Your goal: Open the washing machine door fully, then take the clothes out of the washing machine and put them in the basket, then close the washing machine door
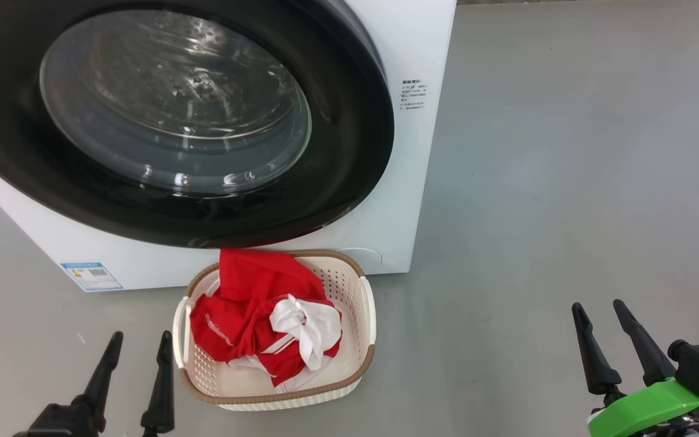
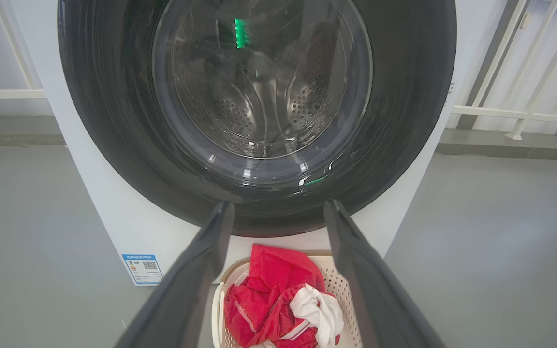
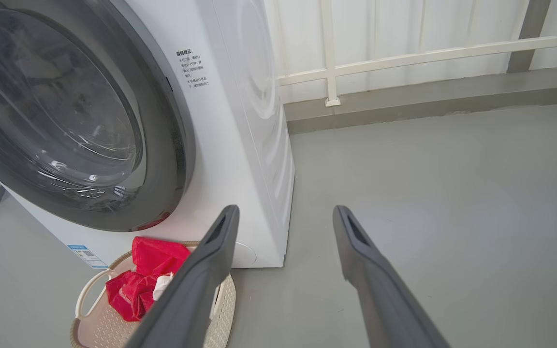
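Head view is showing the door (image 1: pixel 349 158) lying flat against the washer (image 1: pixel 428 54), looking shut. It is a glossy black ring nearly as wide as the white box, with a bulging clear glass bowl at its centre catching reflections. Left wrist view is looking through that glass at the perforated steel drum (image 2: pixel 259 106), with a green glint reflecting near the top. A blue label (image 1: pixel 91 276) is sticking to the washer's lower front corner.

The basket (image 1: pixel 358 291) is standing on the grey floor (image 1: pixel 568 182) just in front of the washer, below the door's lower edge. It is cream and perforated, with a brown rim and white side handles. The clothes (image 1: pixel 246 309) are lying heaped inside it, bright red with a white piece bunched on top and one red fold rising above the far rim.

The left fingers (image 1: pixel 102 373) are hovering just beside the basket's left side, spread apart and gripping nothing. The right fingers (image 1: pixel 592 355) are hovering well off to its right, likewise spread and empty.
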You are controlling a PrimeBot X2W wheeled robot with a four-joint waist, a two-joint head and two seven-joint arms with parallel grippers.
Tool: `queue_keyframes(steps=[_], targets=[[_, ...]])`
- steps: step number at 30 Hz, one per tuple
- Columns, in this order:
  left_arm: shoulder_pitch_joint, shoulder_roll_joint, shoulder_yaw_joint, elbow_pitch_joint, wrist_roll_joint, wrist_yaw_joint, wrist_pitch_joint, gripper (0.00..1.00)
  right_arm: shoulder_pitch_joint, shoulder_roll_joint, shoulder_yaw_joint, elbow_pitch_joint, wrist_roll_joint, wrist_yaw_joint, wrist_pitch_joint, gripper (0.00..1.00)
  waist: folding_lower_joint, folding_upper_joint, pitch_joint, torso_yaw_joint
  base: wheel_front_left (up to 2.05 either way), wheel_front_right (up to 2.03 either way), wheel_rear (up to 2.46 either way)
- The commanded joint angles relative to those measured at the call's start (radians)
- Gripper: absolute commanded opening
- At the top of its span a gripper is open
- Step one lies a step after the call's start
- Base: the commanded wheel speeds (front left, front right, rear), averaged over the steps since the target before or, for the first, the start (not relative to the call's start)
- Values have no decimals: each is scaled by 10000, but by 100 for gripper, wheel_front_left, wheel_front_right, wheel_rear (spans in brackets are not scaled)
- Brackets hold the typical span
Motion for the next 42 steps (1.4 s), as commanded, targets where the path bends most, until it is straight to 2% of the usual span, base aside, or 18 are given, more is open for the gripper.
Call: queue_keyframes(steps=[1, 24, 25, 32, 37, 42], targets=[[-10, 108, 368, -283, 68, -53, -92, 100, -52, -154, 195, -277, -122, -38, -63, 100, 0, -1, -3, 2, 0, 0, 0], [111, 105, 298, -436, -6, -54, -92, 100, 54, -98, 188, -346, -113, -38, -63, 100, 0, -1, -50, 59, 0, 0, 0], [193, -6, -23, -148, -2, 0, 0, 0, 1, 41, -15, -89, 0, 0, 0, 0, 0, -1, -50, 59, 0, 0, 0], [205, -216, -55, 431, -253, 5, 134, 0, 11, 341, -1, 438, 207, -1, 66, 0, 1, -1, -58, 62, 0, 0, 0], [177, -216, -37, 419, -820, 2, 283, 0, -6, 362, -47, 377, 677, -2, 204, 0, 23, -1, -120, 82, 0, 0, 0], [124, -215, -21, 429, -1385, 0, 421, 0, -51, 385, -91, 342, 1143, -4, 343, 0, 1, -1, -129, 96, 0, 0, 0]])
